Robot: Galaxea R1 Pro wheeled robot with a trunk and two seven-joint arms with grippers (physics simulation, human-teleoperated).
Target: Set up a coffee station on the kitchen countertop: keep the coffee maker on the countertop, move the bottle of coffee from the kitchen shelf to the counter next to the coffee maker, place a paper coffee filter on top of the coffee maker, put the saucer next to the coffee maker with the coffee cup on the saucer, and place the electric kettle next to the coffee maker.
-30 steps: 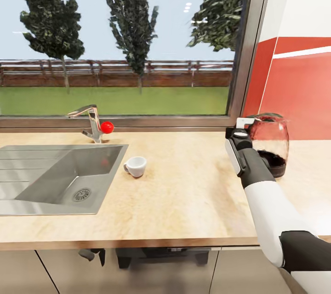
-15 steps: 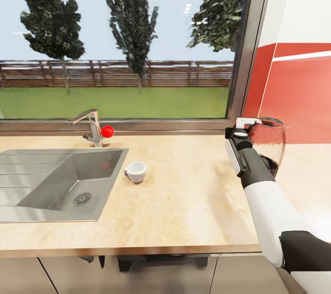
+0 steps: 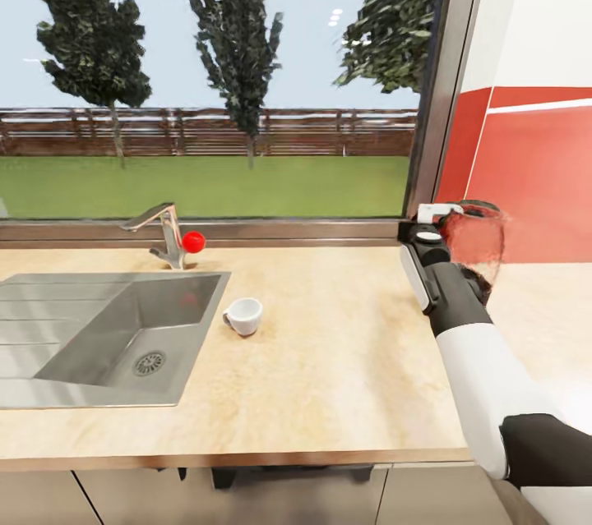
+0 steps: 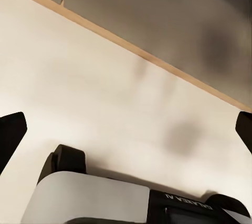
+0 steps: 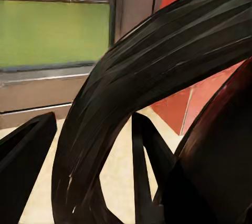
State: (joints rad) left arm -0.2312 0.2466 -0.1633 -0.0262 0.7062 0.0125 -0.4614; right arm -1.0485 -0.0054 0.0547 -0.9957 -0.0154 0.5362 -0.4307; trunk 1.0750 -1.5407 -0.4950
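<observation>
The right gripper (image 3: 440, 223) is clamped on the handle of the electric kettle (image 3: 475, 243), carrying it upright just above the tabletop (image 3: 345, 344) by the window corner, well to the right of the coffee cup (image 3: 243, 315) beside the sink (image 3: 99, 336).

A light wood-grain countertop (image 3: 345, 361) carries a small white coffee cup (image 3: 244, 316) just beside a steel sink (image 3: 90, 328).
</observation>
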